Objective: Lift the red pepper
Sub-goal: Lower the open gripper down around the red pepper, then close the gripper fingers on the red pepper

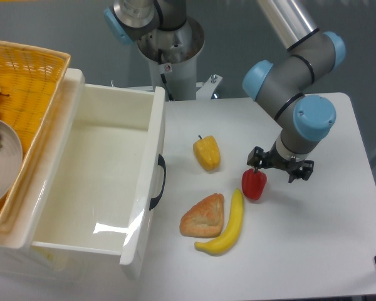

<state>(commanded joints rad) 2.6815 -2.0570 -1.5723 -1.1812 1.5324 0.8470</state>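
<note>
The red pepper [254, 184] lies on its side on the white table, small, glossy and lobed, right of the banana's tip. My gripper [279, 165] hangs from the arm's wrist just above and to the right of it. Its two black fingers are spread apart. The left fingertip [257, 159] is over the pepper's top at the stem, and the right one [301, 170] is over bare table. The gripper looks open and holds nothing. I cannot tell whether the left finger touches the pepper.
A yellow pepper [207, 153] lies left of the red one. A banana [227, 225] and a pastry [203, 216] lie in front. A white open drawer [151, 182] with a black handle is at the left, with a yellow basket [31, 75] and a plate [6, 157] beyond it.
</note>
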